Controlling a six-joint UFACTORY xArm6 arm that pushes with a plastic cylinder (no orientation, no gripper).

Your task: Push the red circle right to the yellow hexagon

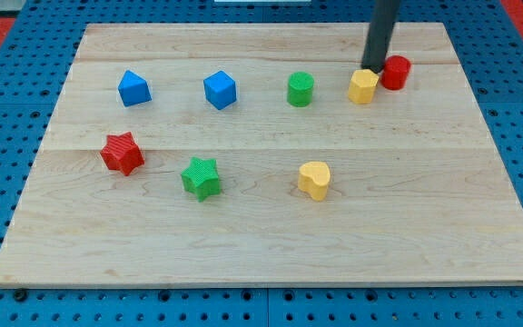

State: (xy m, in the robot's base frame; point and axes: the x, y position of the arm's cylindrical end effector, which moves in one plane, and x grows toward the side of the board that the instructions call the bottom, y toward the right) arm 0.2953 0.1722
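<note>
The red circle (pixel 395 72) sits near the view's top right on the wooden board (pixel 261 236). The yellow hexagon (pixel 362 87) lies just to its left and slightly lower, almost touching it. My tip (pixel 372 66) comes down from the view's top and stands between the two, right behind the yellow hexagon and against the red circle's left side.
Along the top row lie a blue block (pixel 134 88), a blue cube (pixel 219 90) and a green cylinder (pixel 300 89). Lower down lie a red star (pixel 123 153), a green star (pixel 201 177) and a yellow heart (pixel 314 180).
</note>
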